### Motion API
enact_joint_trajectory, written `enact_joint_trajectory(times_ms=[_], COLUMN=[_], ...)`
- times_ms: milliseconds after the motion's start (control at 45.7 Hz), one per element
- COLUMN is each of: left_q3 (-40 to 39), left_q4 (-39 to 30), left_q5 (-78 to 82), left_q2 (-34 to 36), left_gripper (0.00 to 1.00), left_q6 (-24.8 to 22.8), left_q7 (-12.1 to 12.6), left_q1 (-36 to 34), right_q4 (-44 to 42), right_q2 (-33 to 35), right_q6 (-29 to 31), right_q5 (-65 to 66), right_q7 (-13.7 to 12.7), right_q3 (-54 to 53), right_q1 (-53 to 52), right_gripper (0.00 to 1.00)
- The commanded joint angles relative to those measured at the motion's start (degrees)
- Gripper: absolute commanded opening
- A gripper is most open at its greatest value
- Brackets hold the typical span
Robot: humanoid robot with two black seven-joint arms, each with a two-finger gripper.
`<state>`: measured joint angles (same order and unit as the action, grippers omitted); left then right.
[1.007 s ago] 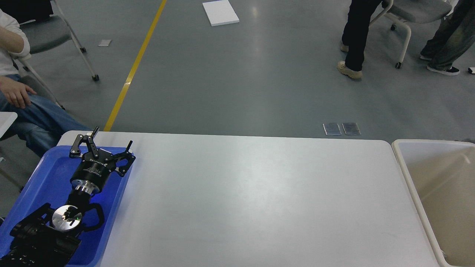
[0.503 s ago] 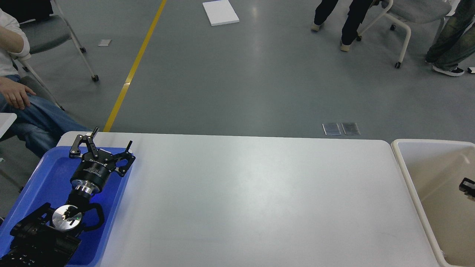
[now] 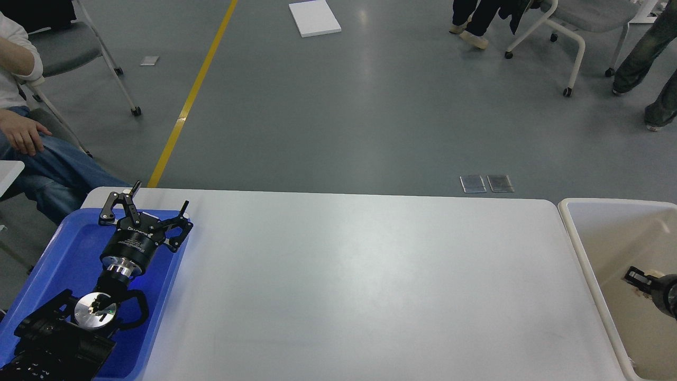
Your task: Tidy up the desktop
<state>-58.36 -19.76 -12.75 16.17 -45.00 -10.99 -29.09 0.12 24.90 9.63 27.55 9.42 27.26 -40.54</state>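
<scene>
The desktop (image 3: 359,275) is a wide white-grey tabletop with rounded corners, and no loose object shows on it. My left gripper (image 3: 161,193) is open and empty, its fingers spread over the far right corner of the blue tray (image 3: 69,248). My right gripper (image 3: 632,275) comes in from the right edge over the inside of the beige bin (image 3: 582,248). It is small and dark, with a pale patch next to it. I cannot tell whether it is open or holds anything.
The blue tray lies on the table's left end under my left arm. The deep beige bin stands off the table's right end. A seated person (image 3: 31,153) is at the far left, with chairs and walking people beyond the table.
My right gripper has come into view from the right edge and moved left over the bin. The left arm has not moved. People at the back have shifted a little.
</scene>
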Motion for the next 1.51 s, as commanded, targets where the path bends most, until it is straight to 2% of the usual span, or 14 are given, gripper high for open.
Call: enact_joint_trajectory(times_ms=[0, 306, 416, 525, 744, 963, 1204, 1269, 1379, 1488], left_q3=[0.0, 0.0, 0.0, 0.0, 0.0, 0.0, 0.0, 0.0, 0.0, 0.0], left_q4=[0.0, 0.0, 0.0, 0.0, 0.0, 0.0, 0.1, 0.1, 0.0, 0.1], left_q5=[0.0, 0.0, 0.0, 0.0, 0.0, 0.0, 0.0, 0.0, 0.0, 0.0], left_q2=[0.0, 0.0, 0.0, 0.0, 0.0, 0.0, 0.0, 0.0, 0.0, 0.0], left_gripper=[1.00, 1.00, 1.00, 1.00, 1.00, 1.00, 1.00, 1.00, 1.00, 1.00], left_q6=[0.0, 0.0, 0.0, 0.0, 0.0, 0.0, 0.0, 0.0, 0.0, 0.0], left_q7=[0.0, 0.0, 0.0, 0.0, -0.1, 0.0, -0.1, -0.1, -0.1, -0.1], left_q1=[0.0, 0.0, 0.0, 0.0, 0.0, 0.0, 0.0, 0.0, 0.0, 0.0], right_q4=[0.7, 5.3, 5.2, 6.0, 15.2, 26.6, 32.0, 32.4, 34.0, 37.9], right_q2=[0.0, 6.0, 6.8, 6.9, 6.9, 7.3, 4.8, 3.5, 1.0, -0.7], right_q6=[-1.7, -1.4, -1.5, -0.9, -1.5, -1.5, -1.4, -1.4, -0.9, -0.8], right_q5=[-0.1, -0.1, -0.4, -0.4, -0.4, -0.4, -0.4, -0.4, -0.4, -0.4], right_q7=[0.0, 0.0, 0.0, 0.1, 1.3, 5.4, 6.0, 7.6, 12.0, 12.9], right_q3=[-0.4, -9.1, -19.3, -34.1, -52.5, -69.1, -87.9, -92.4, -99.0, -100.8], right_q1=[-1.5, -9.6, -12.4, -15.4, -19.8, -20.9, -20.4, -19.6, -17.5, -13.0], right_gripper=[0.98, 1.00, 1.00, 1.00, 1.00, 1.00, 1.00, 1.00, 1.00, 1.00])
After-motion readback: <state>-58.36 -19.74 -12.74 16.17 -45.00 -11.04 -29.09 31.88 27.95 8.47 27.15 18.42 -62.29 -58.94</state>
